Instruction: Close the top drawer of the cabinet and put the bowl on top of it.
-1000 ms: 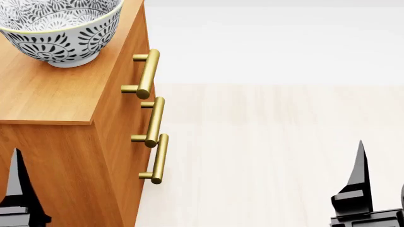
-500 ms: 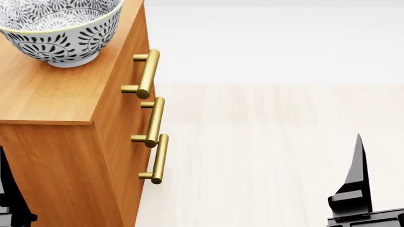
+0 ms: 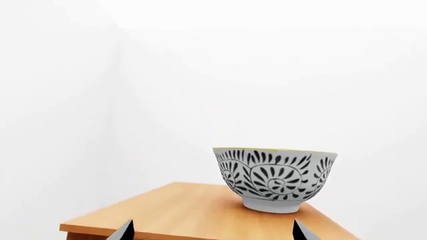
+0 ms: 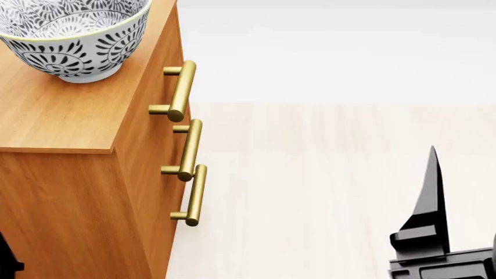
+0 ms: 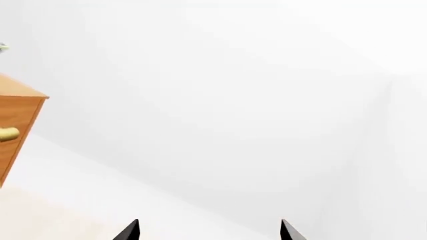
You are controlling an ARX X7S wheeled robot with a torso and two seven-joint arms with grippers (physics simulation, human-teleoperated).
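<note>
Left gripper (image 3: 212, 231) spread and empty, low in its wrist frame; right gripper (image 5: 209, 230) likewise spread, holding nothing; the bowl (image 4: 74, 36) sits upper left atop the cabinet (image 4: 69, 122); the top drawer (image 4: 159, 87) looks flush, so the task seems done.

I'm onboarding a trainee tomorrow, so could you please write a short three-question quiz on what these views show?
1. True or false: the bowl stands upright on the cabinet top.
2. Multiple choice: the top drawer looks A) pulled out, B) flush with the two drawers below it, C) removed.
3. Short answer: is either the left hand or the right hand holding anything?

Key
1. True; it sits on the wooden top, rim up.
2. B; the three brass handles line up along the front.
3. No; in each wrist view the fingertips stand wide apart with nothing between them, away from the bowl and handles.
</note>
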